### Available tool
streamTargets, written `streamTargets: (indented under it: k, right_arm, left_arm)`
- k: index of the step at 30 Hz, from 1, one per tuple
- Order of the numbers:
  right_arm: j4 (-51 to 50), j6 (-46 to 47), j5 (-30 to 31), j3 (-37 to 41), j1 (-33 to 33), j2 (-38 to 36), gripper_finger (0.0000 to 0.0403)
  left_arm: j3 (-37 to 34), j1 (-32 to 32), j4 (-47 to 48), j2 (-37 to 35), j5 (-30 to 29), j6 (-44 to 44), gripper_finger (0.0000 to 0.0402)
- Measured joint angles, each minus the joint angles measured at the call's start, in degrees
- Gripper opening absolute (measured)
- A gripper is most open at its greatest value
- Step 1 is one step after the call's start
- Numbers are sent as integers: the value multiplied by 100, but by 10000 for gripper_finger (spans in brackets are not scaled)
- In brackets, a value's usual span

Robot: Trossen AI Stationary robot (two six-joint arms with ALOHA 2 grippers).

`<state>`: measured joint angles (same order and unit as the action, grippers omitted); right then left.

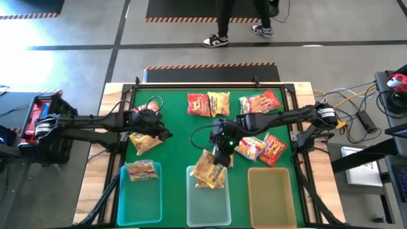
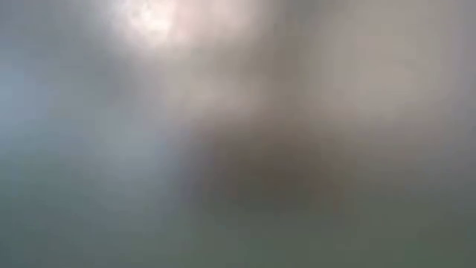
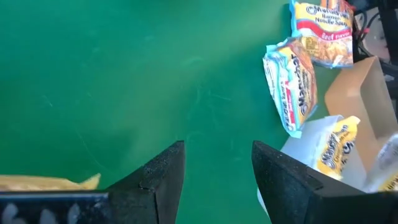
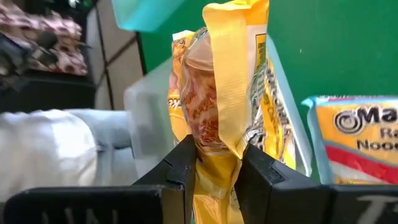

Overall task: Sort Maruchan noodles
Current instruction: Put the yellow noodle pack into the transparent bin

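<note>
Your right jaws pinch a yellow noodle packet by its edge, so it hangs over the middle bin for dropping. Your left jaws stand open and empty above the green desk, with another packet just beside them.

Two slim, dark, multi-jointed arms are seen on the green-topped table, each finished in matt black. Thin black cables are looped along the left arm and the right arm. Pale bands are carried near the outer joints, and red parts are shown at the left arm's base beside the table. Each gripper is formed of two black, wedge-shaped, grainy fingers.
</note>
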<state>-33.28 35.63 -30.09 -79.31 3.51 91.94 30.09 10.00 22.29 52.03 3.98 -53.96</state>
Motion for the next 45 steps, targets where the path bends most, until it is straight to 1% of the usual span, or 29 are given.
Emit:
streamTargets:
  k: [6, 13, 17, 22, 27, 32, 39, 45]
  right_arm:
    - [-283, -75, 399, -1, 339, 0, 76]
    - [-333, -122, 949, -2, 790, 143, 76]
    - [-329, -119, 1278, -2, 1047, 315, 76]
    - [-308, -181, 1668, -3, 1196, 403, 76]
    - [-264, -258, 1799, -10, 1279, 544, 76]
    - [-232, -326, 1777, -13, 1281, 687, 77]
    - [-160, -423, 1812, -26, 1276, 713, 77]
    - [-310, -672, 1809, -247, 1269, 713, 77]
  left_arm:
    - [0, -292, -141, 2, 3, -388, 168]
    - [0, -744, -953, 32, -44, -883, 168]
    - [0, -961, -1347, 75, -221, -1223, 168]
    - [0, -1150, -1424, 105, -472, -1484, 169]
    - [0, -1325, -1459, 121, -663, -1624, 169]
    - [0, -1457, -1476, 125, -856, -1738, 168]
    - [0, -1497, -1478, 125, -941, -1739, 168]
    - [0, -1497, -1481, 136, -1021, -1736, 168]
